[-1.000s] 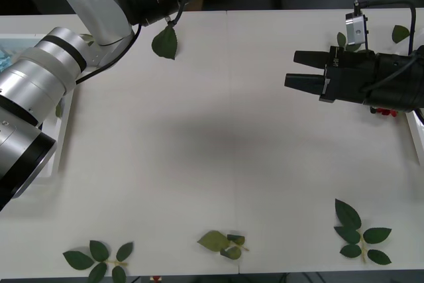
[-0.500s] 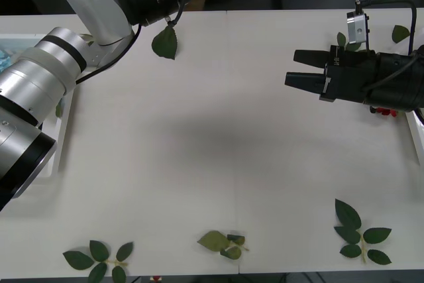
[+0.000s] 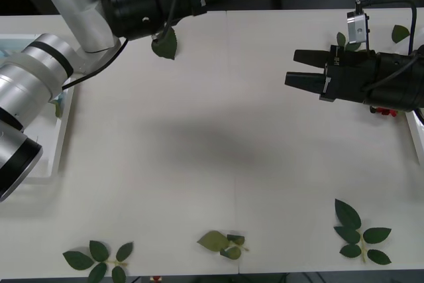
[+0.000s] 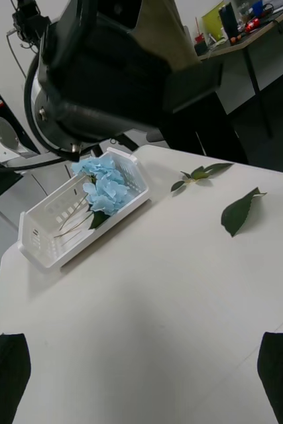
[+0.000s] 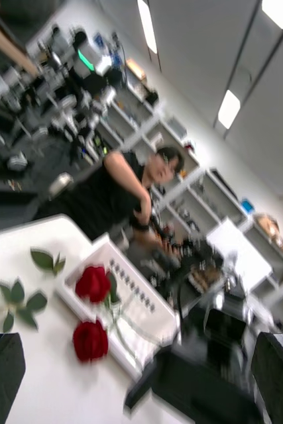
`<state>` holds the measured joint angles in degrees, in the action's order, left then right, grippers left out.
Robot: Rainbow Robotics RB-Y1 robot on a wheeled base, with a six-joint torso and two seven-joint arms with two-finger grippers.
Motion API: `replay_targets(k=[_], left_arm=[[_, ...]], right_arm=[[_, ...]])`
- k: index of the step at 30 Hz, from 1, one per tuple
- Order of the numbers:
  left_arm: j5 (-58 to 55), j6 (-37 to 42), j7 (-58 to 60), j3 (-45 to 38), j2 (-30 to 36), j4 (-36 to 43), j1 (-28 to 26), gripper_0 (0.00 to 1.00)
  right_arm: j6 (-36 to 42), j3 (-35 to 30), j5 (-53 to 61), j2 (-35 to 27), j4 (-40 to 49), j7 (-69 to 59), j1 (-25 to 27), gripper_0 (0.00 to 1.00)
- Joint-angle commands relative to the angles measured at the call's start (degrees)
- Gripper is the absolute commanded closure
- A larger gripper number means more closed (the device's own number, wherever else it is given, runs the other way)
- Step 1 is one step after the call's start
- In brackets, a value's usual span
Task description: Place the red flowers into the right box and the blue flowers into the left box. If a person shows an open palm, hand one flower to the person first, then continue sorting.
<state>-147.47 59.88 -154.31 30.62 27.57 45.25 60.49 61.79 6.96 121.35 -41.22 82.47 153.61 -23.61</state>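
Note:
Two red flowers (image 5: 93, 283) lie with their heads at the edge of the right box (image 5: 138, 311), stems reaching into it; a red bit (image 3: 388, 112) peeks from under my right arm. The blue flowers (image 4: 105, 182) lie in the left box (image 4: 55, 245), a white slotted basket at the table's left edge (image 3: 61, 134). My right gripper (image 3: 291, 68) hovers open over the table's right side, pointing left, with nothing between its black fingers. My left gripper (image 5: 139, 351) is open and holds nothing, stretched out over the table's far edge.
Loose green leaf sprigs lie along the near edge (image 3: 98, 256) (image 3: 224, 243) (image 3: 358, 230). A single leaf (image 3: 165, 43) sits under the left arm, and more leaves (image 3: 399, 32) lie at the far right. The right box's rim (image 3: 417, 134) shows at the right edge.
My left arm has swung, its forearm shifting left and its wrist now lying more level along the far edge. The right arm has held still.

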Motion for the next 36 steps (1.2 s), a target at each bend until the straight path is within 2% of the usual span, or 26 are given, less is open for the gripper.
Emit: replay_targets(k=[1, 7, 14, 18, 29, 36], left_arm=[[6.1, 10.8, -0.7, -0.8, 6.6, 2.0, -6.7, 0.00], [17.7, 23.6, -0.7, -8.2, 10.6, 1.4, -15.8, 0.00], [32.2, 34.4, -0.7, -19.2, 9.4, -8.8, -17.0, 0.00], [35.3, 35.1, -0.7, -22.1, 8.3, -8.3, -17.0, 0.00], [29.6, 32.8, -0.7, -22.1, 4.1, -3.7, -16.9, 0.00], [28.2, 33.9, -0.7, -22.1, 3.5, -3.7, -17.0, 0.00]], right_arm=[[-0.4, 0.4, 0.9, -1.8, 2.1, 1.4, -1.5, 0.00], [-0.4, 0.4, 0.9, -1.8, 2.1, 1.4, -1.5, 0.00], [-0.4, 0.4, 0.9, -1.8, 2.1, 1.4, -1.5, 0.00], [-0.4, 0.4, 0.9, -1.8, 2.1, 1.4, -1.5, 0.00], [-0.4, 0.4, 0.9, -1.8, 2.1, 1.4, -1.5, 0.00], [-0.4, 0.4, 0.9, -1.8, 2.1, 1.4, -1.5, 0.00]])
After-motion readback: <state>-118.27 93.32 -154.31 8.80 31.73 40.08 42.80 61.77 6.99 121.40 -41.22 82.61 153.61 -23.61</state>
